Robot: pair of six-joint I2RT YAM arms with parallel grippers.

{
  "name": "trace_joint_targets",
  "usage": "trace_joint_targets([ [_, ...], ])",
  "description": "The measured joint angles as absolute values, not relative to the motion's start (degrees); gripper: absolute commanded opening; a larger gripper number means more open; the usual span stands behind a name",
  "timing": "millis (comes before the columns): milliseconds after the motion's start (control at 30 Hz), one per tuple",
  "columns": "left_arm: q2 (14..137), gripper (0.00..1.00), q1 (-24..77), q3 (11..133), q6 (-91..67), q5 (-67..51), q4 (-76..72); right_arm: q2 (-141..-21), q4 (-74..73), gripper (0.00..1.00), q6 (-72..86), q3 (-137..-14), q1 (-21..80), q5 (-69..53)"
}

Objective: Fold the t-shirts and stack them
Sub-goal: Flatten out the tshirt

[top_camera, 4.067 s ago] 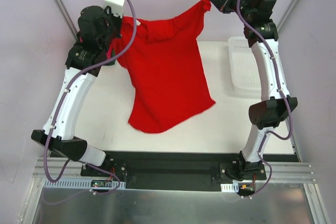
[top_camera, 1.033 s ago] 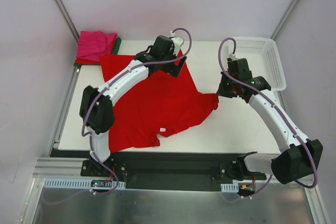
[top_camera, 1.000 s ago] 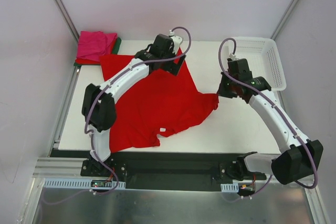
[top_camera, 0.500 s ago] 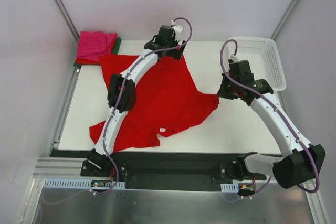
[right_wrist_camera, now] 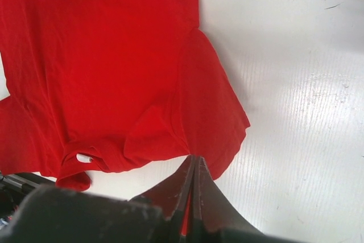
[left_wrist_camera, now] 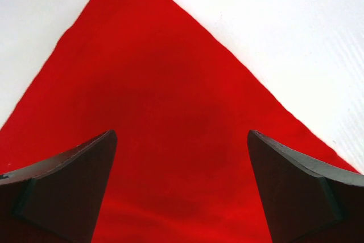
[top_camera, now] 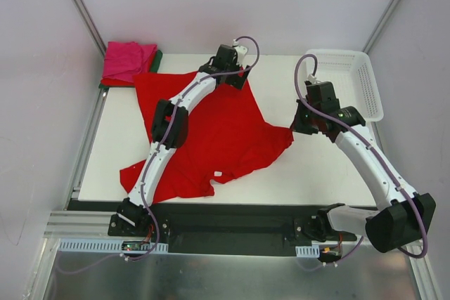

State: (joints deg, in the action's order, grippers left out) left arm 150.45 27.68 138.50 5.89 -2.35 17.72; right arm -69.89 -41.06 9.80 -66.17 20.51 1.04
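Note:
A large bright red t-shirt (top_camera: 218, 131) lies spread on the white table (top_camera: 316, 170), collar toward the near edge. My left gripper (top_camera: 235, 75) hovers open over its far corner. In the left wrist view the red cloth (left_wrist_camera: 170, 101) shows between the wide-apart fingers (left_wrist_camera: 74, 180), which hold nothing. My right gripper (top_camera: 297, 126) is shut on the edge of the shirt's right sleeve. In the right wrist view that gripper (right_wrist_camera: 193, 160) pinches the sleeve (right_wrist_camera: 210, 106). A folded magenta pink t-shirt (top_camera: 129, 60) sits on a dark green one (top_camera: 156, 61) at the far left corner.
A white plastic lattice basket (top_camera: 358, 79) stands at the far right of the table, just behind the right arm. Grey walls and metal frame posts close in the table's left, right and far sides.
The red t-shirt, earlier held up in the air by both grippers, now lies on the table. Over the last second the left arm stretched farther toward the far edge, open; the right arm stayed.

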Motion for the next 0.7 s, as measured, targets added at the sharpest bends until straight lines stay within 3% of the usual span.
trace_joint_targets([
  [533,149.5,0.82,27.7,134.1,9.8,3.3,21.9,-69.9,-41.1,0.01,9.8,-66.2,20.5,-1.1],
  [700,144.9,0.75,27.7,127.4,9.3,4.1,24.2,-69.8,-41.1,0.01,9.8,-66.2,20.5,-1.8],
])
